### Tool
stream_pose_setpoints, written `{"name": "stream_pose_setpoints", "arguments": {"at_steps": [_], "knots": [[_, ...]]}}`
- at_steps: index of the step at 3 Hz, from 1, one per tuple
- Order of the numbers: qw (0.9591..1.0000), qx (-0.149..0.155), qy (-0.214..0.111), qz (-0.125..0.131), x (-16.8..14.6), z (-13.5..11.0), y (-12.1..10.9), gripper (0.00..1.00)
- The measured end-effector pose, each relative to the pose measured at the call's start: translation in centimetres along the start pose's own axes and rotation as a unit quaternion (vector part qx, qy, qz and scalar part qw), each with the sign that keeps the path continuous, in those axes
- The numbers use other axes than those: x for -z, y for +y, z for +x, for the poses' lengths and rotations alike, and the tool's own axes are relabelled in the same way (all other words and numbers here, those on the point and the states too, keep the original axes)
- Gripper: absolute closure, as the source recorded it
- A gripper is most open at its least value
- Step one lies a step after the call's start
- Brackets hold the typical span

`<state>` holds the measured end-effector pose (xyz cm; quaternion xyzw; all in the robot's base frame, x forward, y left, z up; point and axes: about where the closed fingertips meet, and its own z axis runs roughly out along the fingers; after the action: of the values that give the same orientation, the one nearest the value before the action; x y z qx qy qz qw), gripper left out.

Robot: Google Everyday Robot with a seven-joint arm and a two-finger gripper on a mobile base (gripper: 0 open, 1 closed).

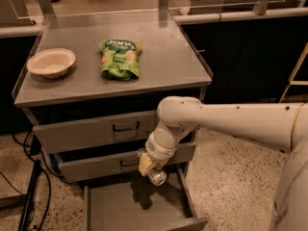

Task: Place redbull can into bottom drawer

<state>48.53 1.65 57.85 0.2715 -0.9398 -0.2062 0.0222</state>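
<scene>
My gripper [150, 170] hangs from the white arm in front of the middle drawer and over the open bottom drawer [139, 211]. It is shut on the redbull can [156, 176], a small silver can whose shiny round end points down and toward the camera. The can is held above the drawer's flat floor, near its back and a little right of its middle. The bottom drawer is pulled out; its floor is bare where it shows.
The two upper drawers [96, 131] with dark handles are shut. On the cabinet top lie a green snack bag [119, 58] and a white bowl [51, 62]. Dark cables [29, 196] run along the floor on the left. A dark counter stands at right.
</scene>
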Motion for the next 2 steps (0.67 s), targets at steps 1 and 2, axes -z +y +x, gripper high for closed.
{"name": "stream_pose_setpoints", "arguments": {"at_steps": [1, 2], "knots": [[1.0, 0.0, 0.0, 0.0, 0.0, 0.0, 0.0, 1.0], [0.9997, -0.015, 0.018, -0.005, -4.1, 0.4, 0.1, 1.0]]}}
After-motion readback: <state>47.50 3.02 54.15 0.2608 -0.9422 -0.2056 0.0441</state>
